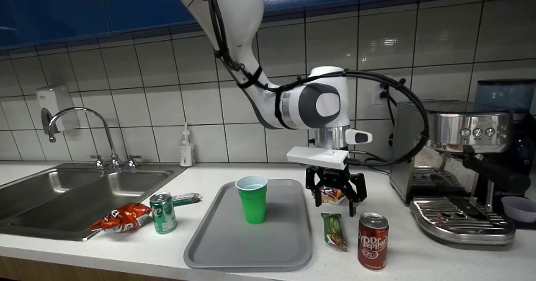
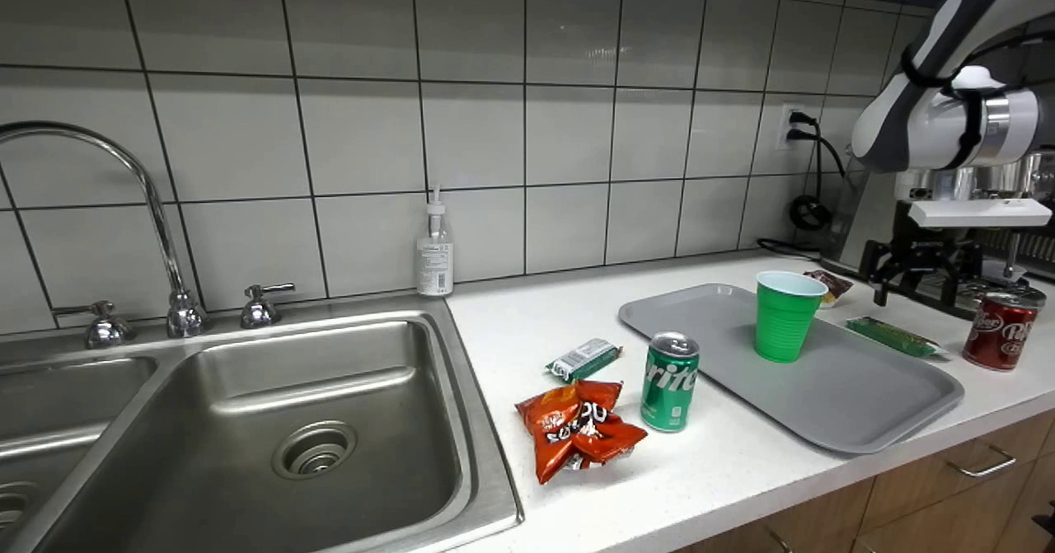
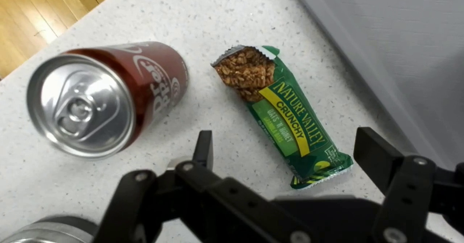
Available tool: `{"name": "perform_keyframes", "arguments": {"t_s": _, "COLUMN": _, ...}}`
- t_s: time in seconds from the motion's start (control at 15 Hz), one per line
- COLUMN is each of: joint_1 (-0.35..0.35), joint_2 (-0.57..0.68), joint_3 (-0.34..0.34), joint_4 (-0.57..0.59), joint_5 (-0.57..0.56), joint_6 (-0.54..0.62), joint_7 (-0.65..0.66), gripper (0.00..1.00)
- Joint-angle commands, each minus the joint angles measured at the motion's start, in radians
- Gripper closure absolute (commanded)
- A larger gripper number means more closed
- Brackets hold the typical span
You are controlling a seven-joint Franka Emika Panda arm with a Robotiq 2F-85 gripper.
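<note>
Black fingers (image 3: 378, 159) of the gripper (image 3: 286, 147) stand nearest in the wrist view, spread wide; beyond them the green granola bar (image 3: 286, 120) lies on the counter (image 3: 253, 15) just beside the gray tray (image 3: 398, 36), and the Dr Pepper can (image 3: 108, 94) stands farther from it. In an exterior view the green cup (image 1: 253, 203) stands upright on the tray, while the gripper hangs above the counter beside it. In an exterior view the red chip bag (image 2: 573, 433) and Sprite can (image 2: 669, 388) sit between tray and sink (image 2: 470, 405).
</note>
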Motion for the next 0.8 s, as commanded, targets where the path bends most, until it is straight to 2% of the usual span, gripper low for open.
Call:
{"name": "perform_keyframes", "arguments": {"t_s": 0.0, "joint_1": -0.03, "joint_2": 0.029, "joint_3": 0.026, "joint_4": 0.049, "joint_5": -0.025, "joint_6": -0.012, "joint_7": -0.032, "gripper": 0.0}}
{"name": "perform_keyframes", "arguments": {"t_s": 0.73, "joint_1": -0.03, "joint_2": 0.078, "joint_3": 0.025, "joint_4": 0.076, "joint_5": -0.053, "joint_6": 0.014, "joint_7": -0.054, "gripper": 0.0}}
